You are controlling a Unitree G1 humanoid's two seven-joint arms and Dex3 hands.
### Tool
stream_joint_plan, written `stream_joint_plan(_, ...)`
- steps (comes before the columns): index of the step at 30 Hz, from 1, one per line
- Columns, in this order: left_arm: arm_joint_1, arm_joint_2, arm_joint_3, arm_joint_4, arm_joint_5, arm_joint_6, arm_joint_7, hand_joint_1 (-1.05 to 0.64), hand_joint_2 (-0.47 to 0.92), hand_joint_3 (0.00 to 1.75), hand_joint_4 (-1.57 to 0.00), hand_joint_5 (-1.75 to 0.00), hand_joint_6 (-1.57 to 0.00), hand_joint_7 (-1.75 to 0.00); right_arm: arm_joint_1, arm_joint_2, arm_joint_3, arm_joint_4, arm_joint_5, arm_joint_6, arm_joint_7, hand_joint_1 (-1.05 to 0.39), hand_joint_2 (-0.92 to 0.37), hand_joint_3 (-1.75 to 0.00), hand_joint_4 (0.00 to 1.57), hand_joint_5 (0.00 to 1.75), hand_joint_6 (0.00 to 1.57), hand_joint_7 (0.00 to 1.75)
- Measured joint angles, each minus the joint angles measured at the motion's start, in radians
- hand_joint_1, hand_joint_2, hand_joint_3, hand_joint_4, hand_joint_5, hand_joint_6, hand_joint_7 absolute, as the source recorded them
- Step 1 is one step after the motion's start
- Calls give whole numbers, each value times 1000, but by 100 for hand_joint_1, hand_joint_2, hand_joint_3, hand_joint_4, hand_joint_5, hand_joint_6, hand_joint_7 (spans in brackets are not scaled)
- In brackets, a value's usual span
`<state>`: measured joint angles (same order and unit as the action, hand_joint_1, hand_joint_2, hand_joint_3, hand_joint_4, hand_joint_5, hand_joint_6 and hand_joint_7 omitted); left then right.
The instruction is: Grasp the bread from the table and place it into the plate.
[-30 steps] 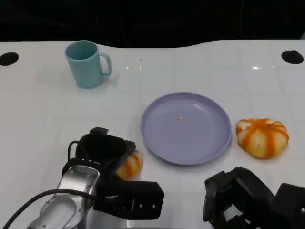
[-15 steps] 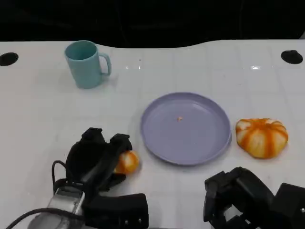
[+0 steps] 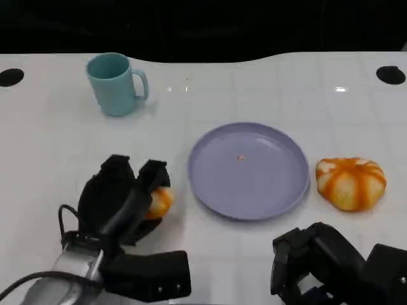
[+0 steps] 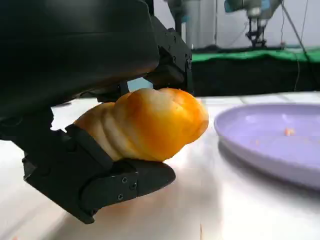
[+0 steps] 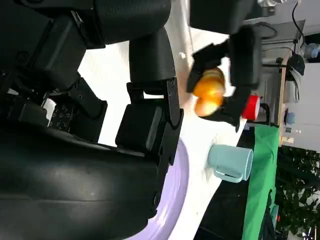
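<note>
Bread grasped in our left hand, fingers clenched around it just left of the plate on the tabletop; our right hand hangs empty, fingers curled.

Lab: green backdrop, white table.

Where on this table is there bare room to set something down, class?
Bare patches: inside the plate, and the table stretch between the mug and the plate. Crowded: beside the plate, where the left robot hand holds the bread, and around the second bread.
</note>
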<state>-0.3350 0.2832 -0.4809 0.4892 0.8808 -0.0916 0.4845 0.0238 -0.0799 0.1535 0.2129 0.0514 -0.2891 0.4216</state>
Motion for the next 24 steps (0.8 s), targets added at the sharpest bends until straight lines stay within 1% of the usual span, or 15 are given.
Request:
stream_joint_plan(2,-1,12,13,-46,-7,0,-17,-27,58,107,-84,-175,-55,-174,-1,1,0,3,0,0,0,-105,-9,-140,153,132,157,105)
stream_joint_plan(4,1,16,18,-70,-13,-1,-33,-27,59,102,-84,-175,-56,-174,-2,1,0,5,0,0,0,-105,-9,-140,153,132,157,106)
stream_joint_plan(9,1,26,35,-120,-17,-9,-46,-25,57,94,-81,-175,-55,-175,-2,1,0,5,-1,-1,-3,-105,-10,-139,152,133,157,105)
stream_joint_plan(12,1,26,37,-132,-18,-23,-46,-24,57,82,-78,-175,-54,-175,-2,1,0,7,-1,-7,-3,-105,-10,-137,152,133,157,107)
stream_joint_plan(14,-1,26,39,-148,-25,-37,-52,-23,59,78,-78,-175,-54,-175,-5,1,0,16,-1,-7,-2,-105,-10,-135,153,132,157,106)
stream_joint_plan(15,-6,26,39,-153,-30,-46,-62,-23,60,78,-78,-175,-55,-175,-6,1,0,21,0,-7,0,-105,-11,-135,153,132,157,106)
stream_joint_plan(17,-22,21,41,-157,-49,-65,-75,-23,56,88,-81,-175,-56,-175,-10,1,0,31,2,-13,7,-105,-13,-134,153,130,157,104)
stream_joint_plan(18,-35,15,43,-157,-60,-77,-80,-24,56,90,-82,-175,-56,-175,-12,1,0,40,1,-23,8,-105,-13,-134,153,130,157,104)
stream_joint_plan(22,-85,-16,46,-150,-98,-115,-109,-24,51,92,-83,-175,-57,-175,-12,1,0,49,-3,-44,8,-105,-14,-131,154,130,157,104)
stream_joint_plan(24,-105,-29,45,-139,-103,-126,-121,-24,46,98,-86,-175,-61,-175,-12,1,0,49,-2,-44,8,-105,-16,-128,154,130,157,102)
